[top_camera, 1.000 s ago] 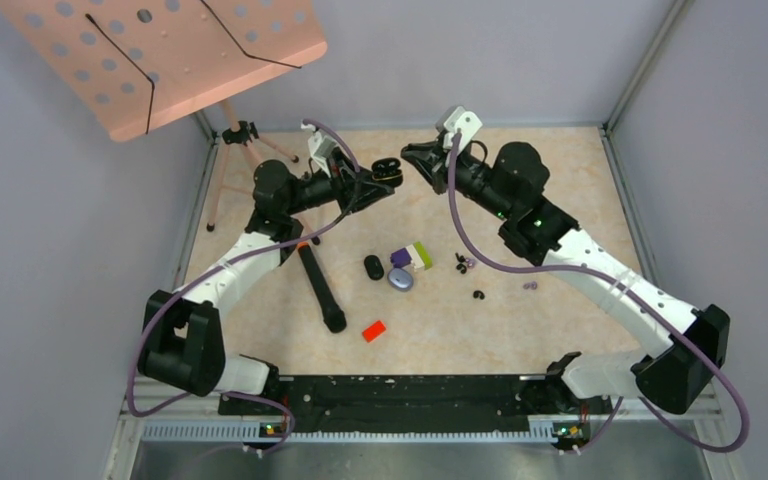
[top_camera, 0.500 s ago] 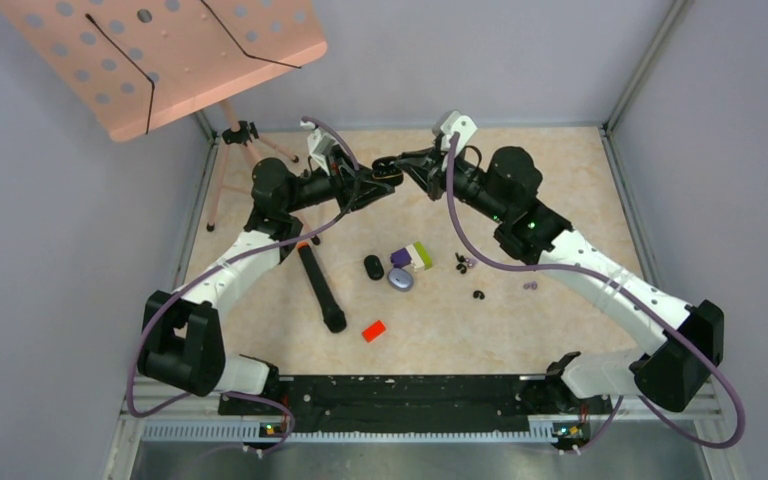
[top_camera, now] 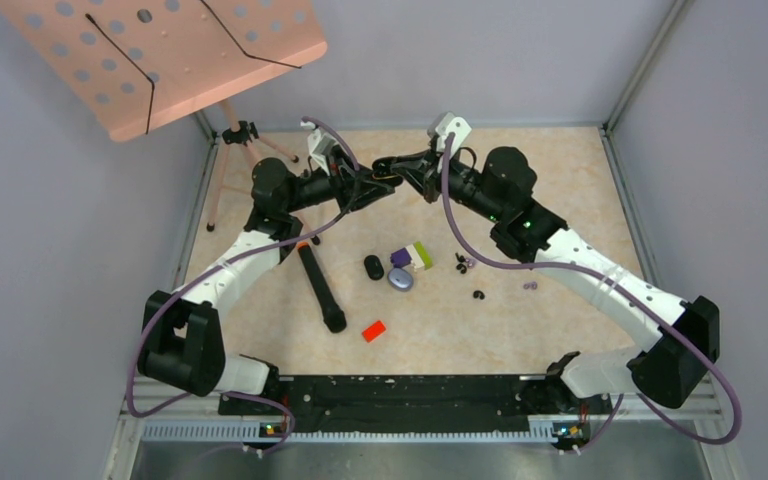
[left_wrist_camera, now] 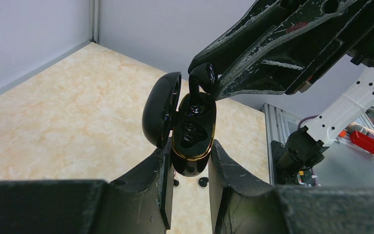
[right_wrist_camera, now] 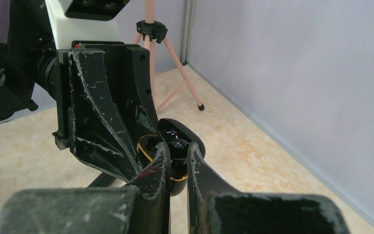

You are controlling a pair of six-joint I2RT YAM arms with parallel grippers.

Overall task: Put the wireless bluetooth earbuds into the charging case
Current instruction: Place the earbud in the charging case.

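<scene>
- On the beige marbled tabletop, well below the meeting arms: a long black cylinder, a pale purple pebble-shaped case, a matt black oval case and a small red block.
- Raised above the far middle of that tabletop: left gripper, clamped on the lower body of a glossy black, gold-rimmed charging case, with the lid swung open and the sockets turned toward the other arm.
- Opposite, tip to tip: right gripper, pinched shut on 1 glossy black earbud, with the stem aimed down into the upper socket and the head not yet seated.
- Lying on the tabletop, right of the purple case and well apart from the held one: loose black earbuds and pale purple earbuds.
- Judged step: pressing the held bud home, then letting go.
- Risks from here:
  - a stem off-line with its socket, jamming on the gold rim;
  - too hard a push, twisting the slick case in its narrow grip or knocking it free;
  - a release before seating, dropping the bud to the tabletop;
  - a right finger catching the open lid and folding it over the bud.
</scene>
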